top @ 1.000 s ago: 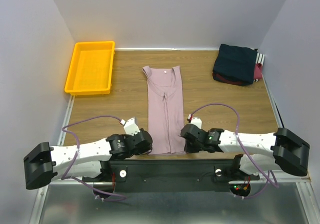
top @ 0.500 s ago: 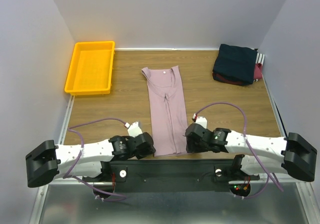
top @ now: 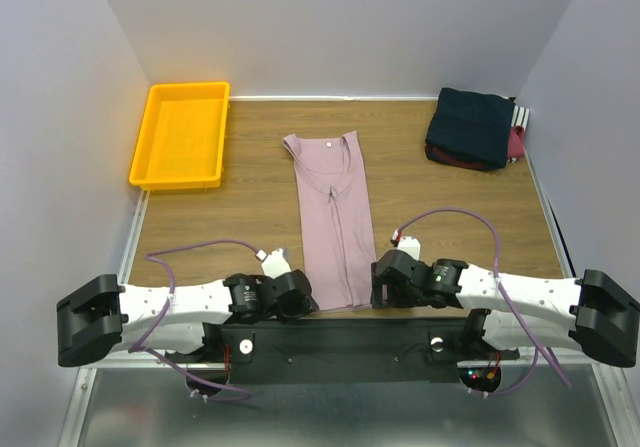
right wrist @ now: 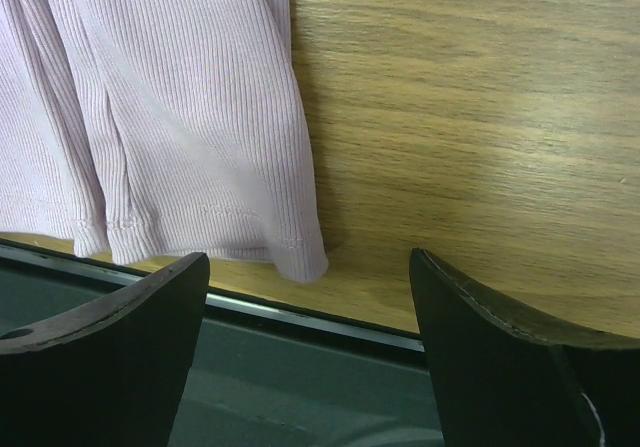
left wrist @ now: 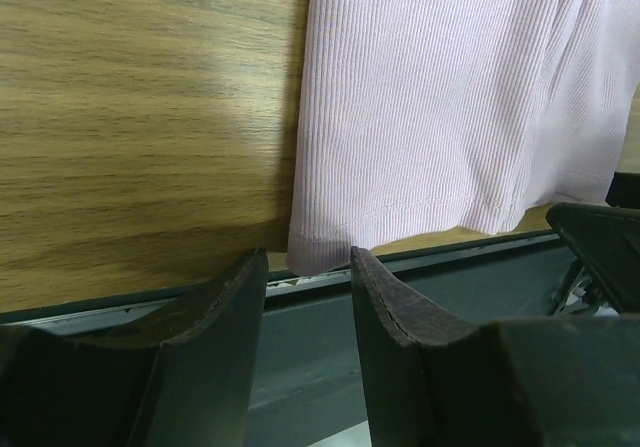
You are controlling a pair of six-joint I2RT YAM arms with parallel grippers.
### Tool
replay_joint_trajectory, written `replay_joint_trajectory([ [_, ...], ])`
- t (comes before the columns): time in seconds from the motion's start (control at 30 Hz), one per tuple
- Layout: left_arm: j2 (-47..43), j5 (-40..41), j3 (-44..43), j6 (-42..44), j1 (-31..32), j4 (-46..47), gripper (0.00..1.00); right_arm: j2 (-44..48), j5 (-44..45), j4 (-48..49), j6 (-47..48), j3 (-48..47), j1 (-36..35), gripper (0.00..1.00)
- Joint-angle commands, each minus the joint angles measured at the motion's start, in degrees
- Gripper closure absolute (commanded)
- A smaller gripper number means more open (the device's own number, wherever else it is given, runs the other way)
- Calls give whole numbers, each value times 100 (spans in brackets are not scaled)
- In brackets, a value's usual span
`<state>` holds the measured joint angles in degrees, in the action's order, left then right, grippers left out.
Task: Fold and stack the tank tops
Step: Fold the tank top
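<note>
A dusty pink tank top (top: 332, 217) lies flat down the middle of the table, folded into a narrow strip with its neck at the far end. Its hem reaches the table's near edge. My left gripper (top: 303, 304) stands open at the hem's left corner (left wrist: 318, 252), which sits right at the mouth of the gap between the fingers (left wrist: 308, 263). My right gripper (top: 378, 292) is wide open, and the hem's right corner (right wrist: 305, 262) lies loose on the wood between its fingertips (right wrist: 310, 269). A folded navy top (top: 472, 125) rests on a maroon one (top: 516, 143) at the back right.
A yellow plastic tray (top: 180, 132) stands at the back left. The black base rail (top: 340, 335) runs along the table's near edge, just under both grippers. Walls close in the left, right and far sides.
My right gripper has gone from shut to wide open and let go of the hem. Both arms have shifted a little to the right along the near edge.
</note>
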<state>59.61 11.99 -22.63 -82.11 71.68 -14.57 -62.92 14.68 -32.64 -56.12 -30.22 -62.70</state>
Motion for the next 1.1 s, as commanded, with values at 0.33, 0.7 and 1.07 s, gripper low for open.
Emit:
replay_joint_trajectory([
  [0.33,-65,164,119,-236,48,-249,54,122,106,109,-207,60,3,41],
  [0.7,252,225,162,-183,48,24,56,-54,-52,434,-286,209,3,60],
  [1.07,323,243,180,-157,48,15,91,-186,149,584,-330,157,3,70],
])
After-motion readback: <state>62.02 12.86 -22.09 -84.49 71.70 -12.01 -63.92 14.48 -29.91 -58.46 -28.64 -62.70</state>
